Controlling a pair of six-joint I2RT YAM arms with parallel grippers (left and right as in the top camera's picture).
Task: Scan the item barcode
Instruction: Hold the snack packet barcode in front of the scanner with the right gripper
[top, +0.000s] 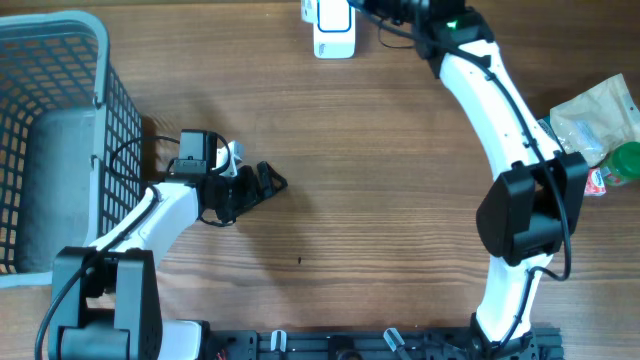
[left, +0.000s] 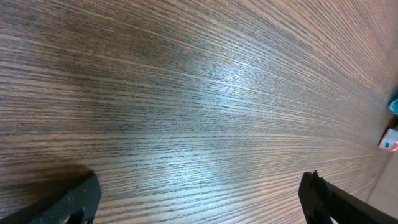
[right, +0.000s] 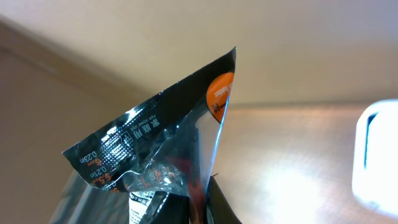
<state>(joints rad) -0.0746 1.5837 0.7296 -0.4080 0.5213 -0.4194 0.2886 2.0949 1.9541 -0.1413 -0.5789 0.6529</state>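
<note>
1. Wood-grain tabletop (top: 350, 200): brown w/ fine straight lines and a bit of sheen in the left wrist cam. Right wrist cam shows a plain beige backdrop behind it, blurry.
2. Task item is a black glossy foil packet (right: 161, 143). It's crinkly, pointed corner up, w/ an orange round sticker near the tip and tiny white print. Right gripper (right: 200, 208) is pinched tight on its lower part, up at the table's far edge.
3. Scanner (top: 333, 28): white, boxy w/ rounded corners, just beside the right gripper. In the wrist cam it's a white blur right of the packet.
4. Left gripper (top: 265, 182) sits low over bare wood, black fingers (left: 78, 199) spread wide, nothing btwn them.
5. Grey mesh basket (top: 118, 110) at the left edge, by the left arm.
6. Right edge: crumpled clear plastic bag (top: 595, 115), green round lid (top: 625, 162), smth small and red (top: 598, 182).
</note>
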